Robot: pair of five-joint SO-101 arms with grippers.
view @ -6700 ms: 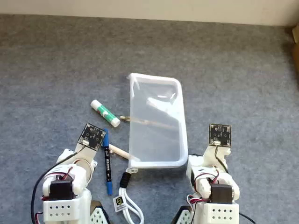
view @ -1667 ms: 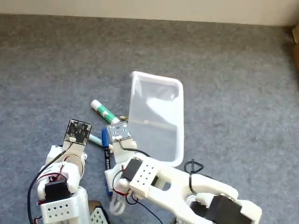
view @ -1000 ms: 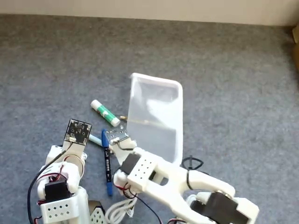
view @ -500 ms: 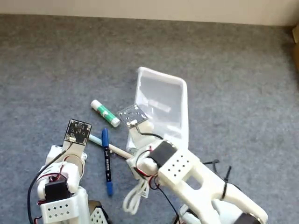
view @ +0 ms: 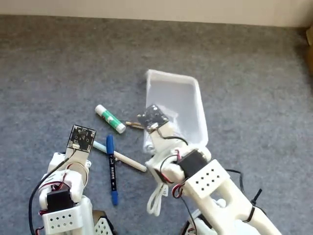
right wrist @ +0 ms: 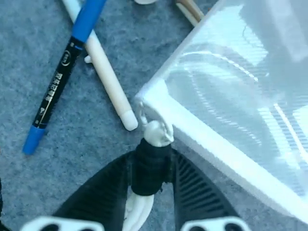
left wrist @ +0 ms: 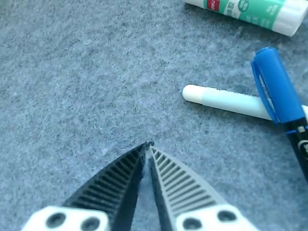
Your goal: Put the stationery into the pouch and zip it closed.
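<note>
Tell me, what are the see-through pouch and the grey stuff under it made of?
The pouch looks like soft, glossy clear plastic: bright streaks of light shine on it and the grey shows through. The grey surface looks like short, matte carpet or felt, fuzzy and speckled. Which of the two is hard to say.

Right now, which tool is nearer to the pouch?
Right. The right tool is clamped on the cord at the pouch corner; the left tool sits shut over carpet, with the white pen and blue marker between it and the pouch.

White arms [view: 211, 180], ribbed grey jaws
</note>
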